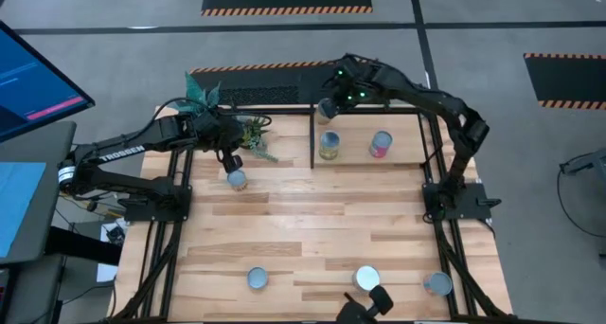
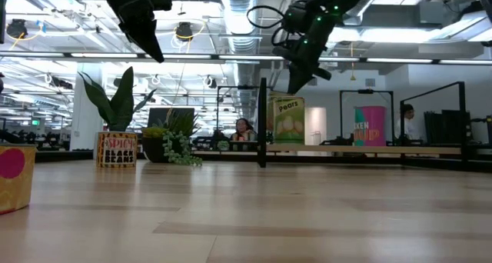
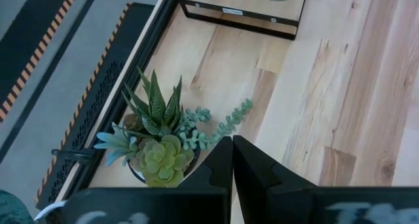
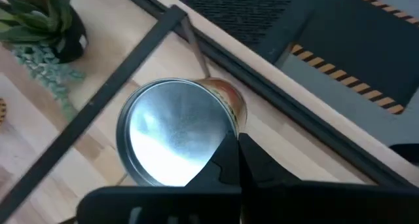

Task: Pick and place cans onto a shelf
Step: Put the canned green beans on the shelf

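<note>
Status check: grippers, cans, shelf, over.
Left gripper shut, empty, above a can beside the plants. Right gripper shut on a can's rim, over the shelf. Two cans shelved; three wait at the near edge.

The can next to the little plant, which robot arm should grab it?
The left arm, probably. Its gripper hangs just above that can, fingers together. The right gripper is over at the shelf, farther away.
</note>
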Action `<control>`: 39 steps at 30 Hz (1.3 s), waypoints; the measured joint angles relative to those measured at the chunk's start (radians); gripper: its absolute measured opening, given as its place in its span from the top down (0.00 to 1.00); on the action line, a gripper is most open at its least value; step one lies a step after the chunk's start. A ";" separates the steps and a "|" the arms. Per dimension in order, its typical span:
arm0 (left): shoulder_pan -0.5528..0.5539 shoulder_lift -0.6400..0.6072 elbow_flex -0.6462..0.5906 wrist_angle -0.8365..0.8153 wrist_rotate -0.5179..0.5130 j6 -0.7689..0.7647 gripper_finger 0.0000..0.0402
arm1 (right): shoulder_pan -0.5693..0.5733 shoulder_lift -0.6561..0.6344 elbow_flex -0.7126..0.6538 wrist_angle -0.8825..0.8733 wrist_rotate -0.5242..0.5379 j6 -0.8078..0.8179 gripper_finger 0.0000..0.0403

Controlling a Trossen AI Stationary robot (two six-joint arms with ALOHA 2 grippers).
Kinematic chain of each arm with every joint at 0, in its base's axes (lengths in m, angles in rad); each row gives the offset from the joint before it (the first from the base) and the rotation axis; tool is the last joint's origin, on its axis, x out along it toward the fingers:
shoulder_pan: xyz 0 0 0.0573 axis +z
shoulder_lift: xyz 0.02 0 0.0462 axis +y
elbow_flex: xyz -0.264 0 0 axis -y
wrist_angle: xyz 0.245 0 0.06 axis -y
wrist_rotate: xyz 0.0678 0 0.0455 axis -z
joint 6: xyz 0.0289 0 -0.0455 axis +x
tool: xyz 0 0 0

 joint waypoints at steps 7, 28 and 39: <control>0.000 0.000 0.000 0.000 0.000 0.000 1.00 | 0.003 0.008 0.001 -0.057 0.004 0.037 1.00; 0.000 0.000 0.000 0.000 0.000 -0.004 1.00 | 0.025 0.014 0.001 -0.081 0.061 0.098 1.00; 0.000 0.000 0.000 0.000 0.001 0.023 1.00 | 0.032 0.013 -0.055 -0.065 0.056 0.122 1.00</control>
